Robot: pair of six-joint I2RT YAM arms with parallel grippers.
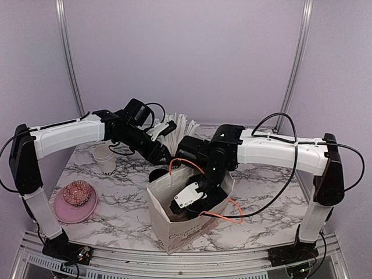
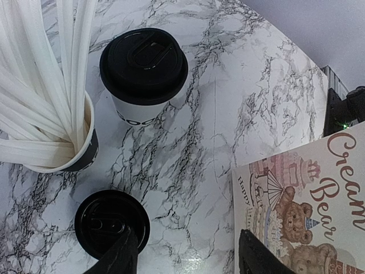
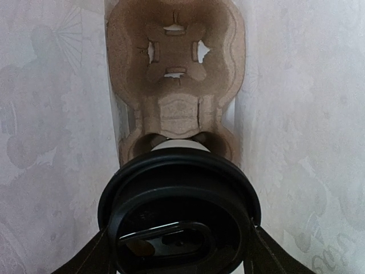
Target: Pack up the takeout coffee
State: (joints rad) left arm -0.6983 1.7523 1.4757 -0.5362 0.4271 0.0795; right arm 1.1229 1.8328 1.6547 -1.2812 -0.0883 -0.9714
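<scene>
The right claw (image 3: 179,231) is closed on a lidded coffee cup (image 3: 178,188), gripped at both sides of its black lid, inside the paper bag (image 1: 174,229). The cup is held at the near pocket of a cardboard cup carrier (image 3: 177,68) lying in the bag; whether it is seated cannot be told. The left claw (image 2: 187,237) is spread open and holds nothing, with one finger seen against the edge of a second lidded cup (image 2: 108,220) on the desk (image 2: 228,114). A third lidded cup (image 2: 144,65) stands near a black cup (image 2: 85,157) packed with white straws (image 2: 40,74).
</scene>
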